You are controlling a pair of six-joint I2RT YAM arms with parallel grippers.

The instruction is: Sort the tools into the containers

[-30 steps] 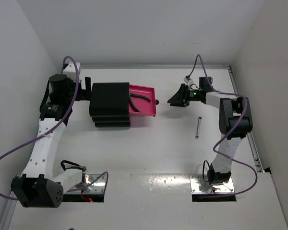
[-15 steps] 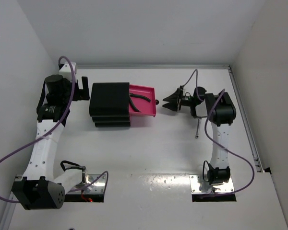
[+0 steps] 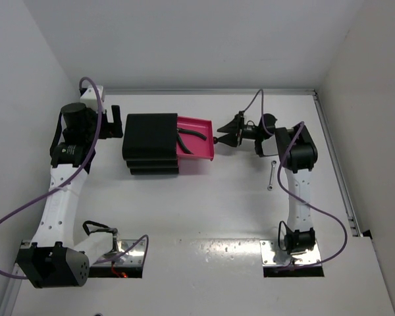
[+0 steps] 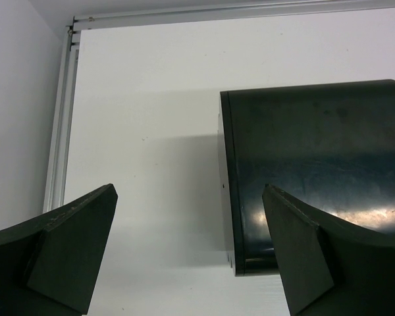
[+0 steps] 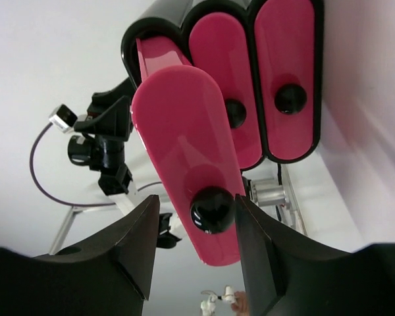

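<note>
The black three-tier chest (image 3: 151, 143) has its top magenta drawer (image 3: 206, 128) pulled out to the right. Dark-handled pliers (image 3: 191, 135) lie in it. My right gripper (image 3: 225, 139) is open at the drawer's round black knob (image 3: 216, 140). In the right wrist view the knob (image 5: 212, 209) sits between my gripper's (image 5: 197, 199) spread fingers, which do not clamp it. The two lower drawers (image 5: 286, 79) are closed. A thin silver wrench (image 3: 270, 176) lies on the table by the right arm. My left gripper (image 3: 113, 125) is open beside the chest's (image 4: 316, 171) left end. The yellow-handled pliers are out of view.
White walls enclose the table on the left, back and right, with a metal rail (image 3: 336, 164) along the right edge. Purple cables loop off both arms. The arm bases (image 3: 289, 253) are bolted at the near edge.
My right gripper has moved left from well right of the drawer up to its knob, and the right arm has folded in. The left arm has barely shifted.
</note>
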